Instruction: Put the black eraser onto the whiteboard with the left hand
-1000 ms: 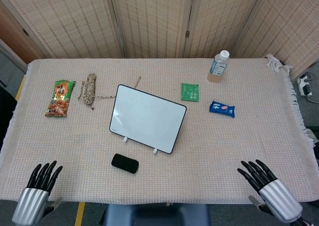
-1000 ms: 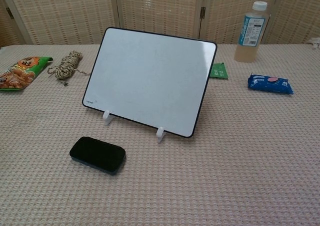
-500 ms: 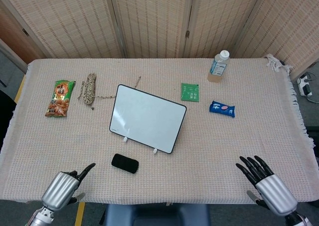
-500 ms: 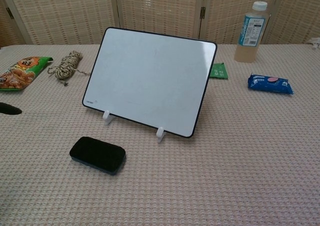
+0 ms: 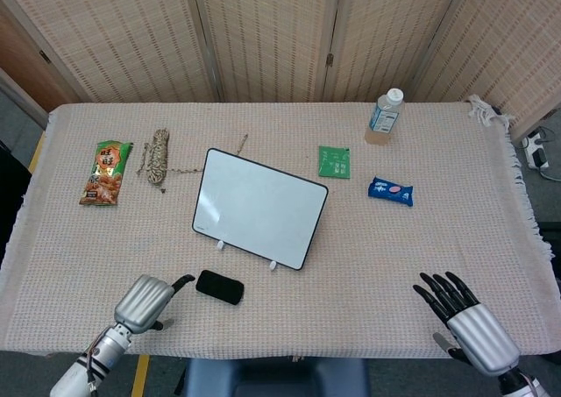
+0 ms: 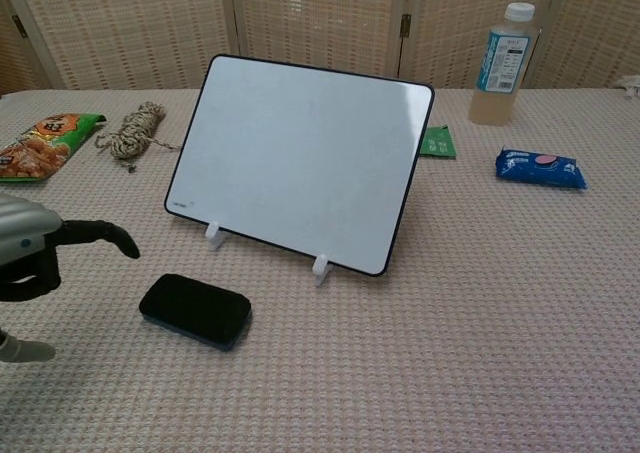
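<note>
Overhead, we log the black eraser (image 5: 219, 287), a flat rounded-corner block, lying near the tabletop's (image 5: 438, 239) front edge, just in front of the whiteboard (image 5: 259, 219), which stands propped on white feet. Our left hand (image 5: 151, 300) sits just left of the eraser, apart from it, holding nothing. Our right hand (image 5: 463, 320) hovers spread and empty at the front right corner.

From the chest, the eraser (image 6: 194, 309) appears matte black and softly rounded; the left hand's fingers (image 6: 95, 235) reach toward it, parted, not touching.
</note>
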`<state>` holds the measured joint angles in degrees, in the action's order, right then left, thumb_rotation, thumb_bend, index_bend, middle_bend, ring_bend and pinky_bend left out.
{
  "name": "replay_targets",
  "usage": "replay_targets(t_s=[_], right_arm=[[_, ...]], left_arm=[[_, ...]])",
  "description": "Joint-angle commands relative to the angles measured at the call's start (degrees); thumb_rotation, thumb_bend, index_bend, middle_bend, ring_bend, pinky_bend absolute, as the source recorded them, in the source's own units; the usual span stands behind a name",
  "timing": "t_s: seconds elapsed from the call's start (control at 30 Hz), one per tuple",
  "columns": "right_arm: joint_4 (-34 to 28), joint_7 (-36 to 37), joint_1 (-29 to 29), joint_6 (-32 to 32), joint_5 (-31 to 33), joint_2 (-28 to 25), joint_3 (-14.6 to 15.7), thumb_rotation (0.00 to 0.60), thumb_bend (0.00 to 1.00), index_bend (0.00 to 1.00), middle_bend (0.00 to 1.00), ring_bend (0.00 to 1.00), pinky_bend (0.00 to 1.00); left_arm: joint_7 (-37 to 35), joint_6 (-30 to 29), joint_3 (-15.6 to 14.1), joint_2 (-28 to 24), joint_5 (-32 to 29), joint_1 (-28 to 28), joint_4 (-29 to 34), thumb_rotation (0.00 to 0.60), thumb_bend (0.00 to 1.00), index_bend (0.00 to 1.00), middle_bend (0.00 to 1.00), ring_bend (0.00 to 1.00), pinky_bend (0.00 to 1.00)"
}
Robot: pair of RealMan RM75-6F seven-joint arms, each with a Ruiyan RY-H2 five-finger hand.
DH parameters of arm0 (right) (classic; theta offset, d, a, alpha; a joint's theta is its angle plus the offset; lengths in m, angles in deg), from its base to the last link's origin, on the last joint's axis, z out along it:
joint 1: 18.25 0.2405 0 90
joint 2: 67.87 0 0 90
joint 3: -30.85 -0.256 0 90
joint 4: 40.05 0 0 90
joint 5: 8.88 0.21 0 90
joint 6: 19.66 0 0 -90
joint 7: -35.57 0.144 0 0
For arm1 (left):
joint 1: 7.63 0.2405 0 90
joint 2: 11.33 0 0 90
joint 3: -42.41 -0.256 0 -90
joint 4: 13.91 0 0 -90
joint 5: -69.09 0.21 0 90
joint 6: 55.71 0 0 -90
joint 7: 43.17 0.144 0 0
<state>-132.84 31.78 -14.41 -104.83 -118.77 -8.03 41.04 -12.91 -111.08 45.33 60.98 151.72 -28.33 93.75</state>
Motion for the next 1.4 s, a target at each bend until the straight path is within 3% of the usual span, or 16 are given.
replay_targets(t_s=[0.03, 0.3, 0.47, 0.83, 1.0, 1.27, 1.4], right_arm=[[-0.1, 0.6, 0.1, -0.1, -0.4, -0.3, 0.3, 0.600, 0.35, 0.00, 0.00, 0.00, 0.00], [-0.3, 2.1, 1.0, 1.1, 0.9, -0.7, 0.0, 0.600, 0.35, 0.00, 0.00, 0.00, 0.00], [-0.6, 2.1, 1.4, 2.1, 0.8, -0.8, 0.2, 0.600, 0.35, 0.00, 0.00, 0.00, 0.00], [-1.0, 1.9, 2.2, 3.8, 1.9, -0.7, 0.0, 0.600, 0.35, 0.00, 0.00, 0.00, 0.00], [-1.4, 1.4, 2.3, 4.4, 2.6, -0.6, -0.1, 0.600, 0.35, 0.00, 0.00, 0.00, 0.00], [-1.6, 1.2, 2.3, 4.6, 3.2, -0.5, -0.3, 0.600, 0.35, 0.00, 0.00, 0.00, 0.00], [-1.6, 1.3, 2.2, 4.2, 3.0, -0.6, -0.2, 0.600, 0.35, 0.00, 0.00, 0.00, 0.00]], left_arm=[[0.4, 3.5, 2.0, 2.6, -3.6, -3.6, -1.2, 0.600, 0.23, 0.24, 1.00, 0.99, 1.00], [0.1, 8.4, 2.9, 6.0, -9.6, -9.1, -5.2, 0.600, 0.25, 0.27, 1.00, 0.99, 1.00], [1.2, 8.5, 2.8, 6.3, -13.3, -10.9, -5.7, 0.600, 0.26, 0.27, 1.00, 0.99, 1.00], [1.3, 7.6, 1.7, 8.2, -16.0, -13.4, -8.6, 0.600, 0.26, 0.29, 1.00, 0.99, 1.00], [-0.4, 9.3, 1.3, 8.3, -17.0, -15.0, -10.0, 0.600, 0.32, 0.29, 1.00, 0.99, 1.00], [-4.6, 9.5, 0.5, 9.3, -15.7, -16.1, -12.6, 0.600, 0.34, 0.38, 1.00, 0.99, 1.00], [-5.8, 7.5, 0.3, 10.4, -14.2, -15.9, -13.9, 0.600, 0.36, 0.50, 1.00, 0.99, 1.00]])
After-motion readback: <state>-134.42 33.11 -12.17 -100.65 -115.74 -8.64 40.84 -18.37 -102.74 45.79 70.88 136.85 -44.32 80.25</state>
